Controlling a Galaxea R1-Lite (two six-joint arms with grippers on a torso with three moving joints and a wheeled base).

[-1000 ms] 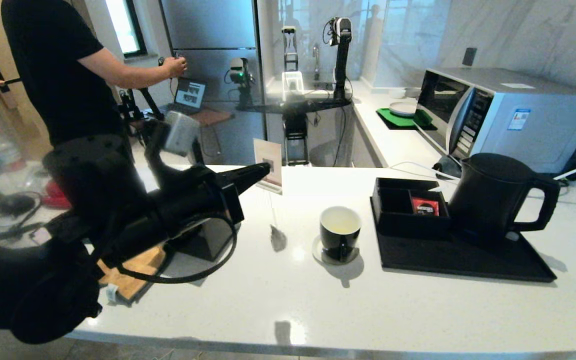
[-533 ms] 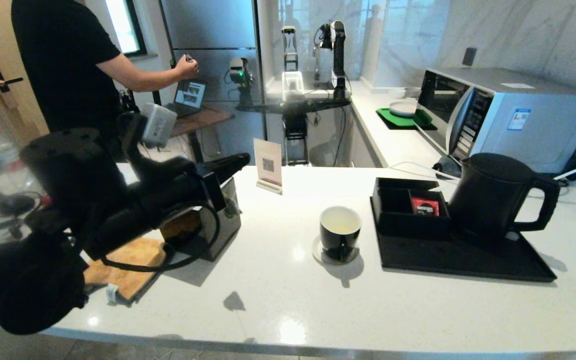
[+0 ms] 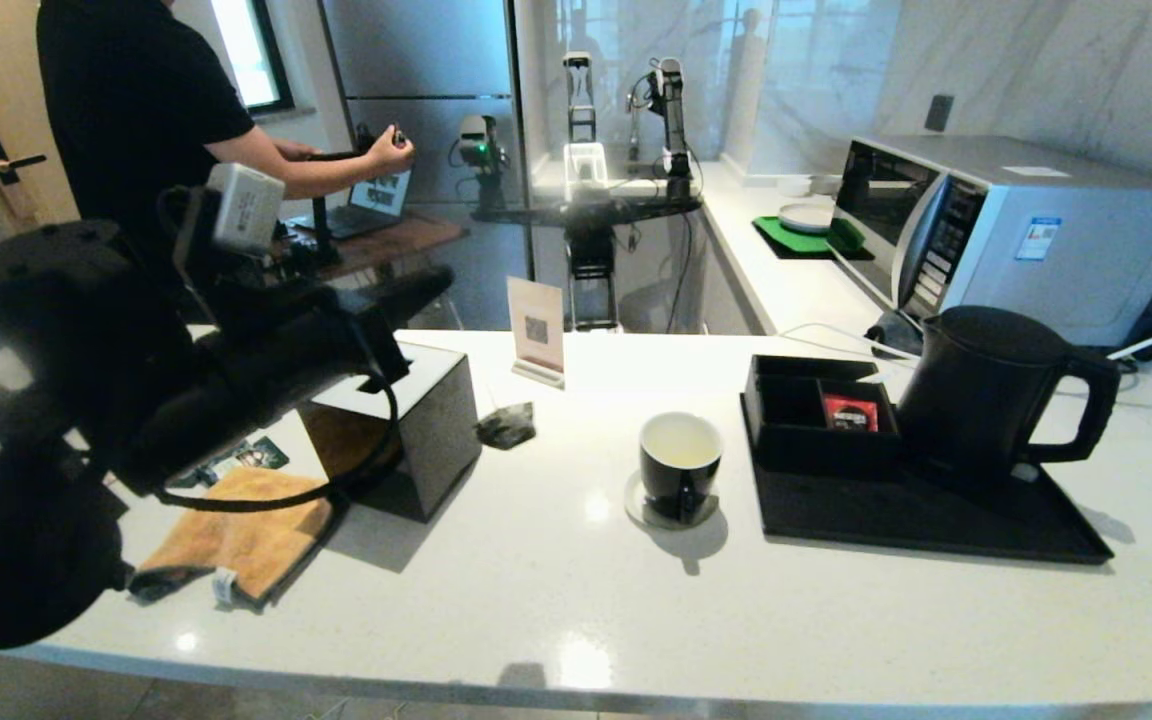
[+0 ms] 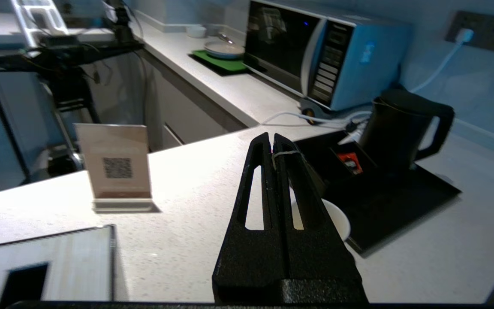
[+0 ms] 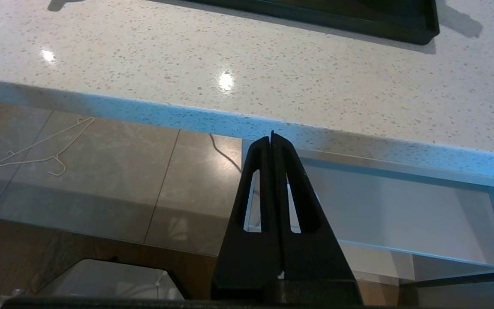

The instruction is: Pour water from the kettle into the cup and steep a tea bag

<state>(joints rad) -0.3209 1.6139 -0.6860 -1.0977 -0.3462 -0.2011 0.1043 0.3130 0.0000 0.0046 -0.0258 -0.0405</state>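
Worktop of pale speckled stone carries everything, and the small glossy black cup with a white inside serves as the landmark; it stands on a small round coaster with pale water in it. Left of the cup and a little farther back, the small dark, wet-looking tea bag hangs by its string over the worktop, between the cup and the black cube tissue box and just in front of the upright card with a QR code. The left gripper hangs raised above the tissue box, well left of the cup; its jaws are pressed together, with a thin white string caught across their tip, and the bag hangs below and ahead of them. Right of the cup, a flat black tray holds the large matte black kettle with lid on. The right gripper is held just past the worktop's front edge, over the tiled floor, jaws closed on nothing.
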